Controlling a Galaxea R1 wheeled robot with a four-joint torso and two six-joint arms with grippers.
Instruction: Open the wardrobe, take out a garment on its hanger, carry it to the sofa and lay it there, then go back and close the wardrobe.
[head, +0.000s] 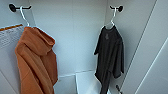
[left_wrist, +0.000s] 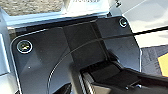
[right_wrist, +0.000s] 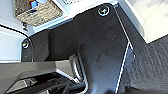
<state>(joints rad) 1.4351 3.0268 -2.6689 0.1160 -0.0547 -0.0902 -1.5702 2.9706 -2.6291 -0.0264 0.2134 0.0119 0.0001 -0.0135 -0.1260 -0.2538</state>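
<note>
Inside the open wardrobe (head: 82, 37), the black garment (head: 110, 55) hangs at right.

Two hanging garments, one black garment (head: 110, 53), one orange hoodie (head: 36, 62); two hangers; one basket (right_wrist: 37, 12).

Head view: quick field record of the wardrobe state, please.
wardrobe: open, white interior showing
garment: black, hanging limp on a white hanger from a black hook, right side
orange hooded garment: on its own white hanger and hook, left side
contact: the two garments hang apart
sheet: printed, with an orange strip, far left
task: garment not yet taken out
</note>
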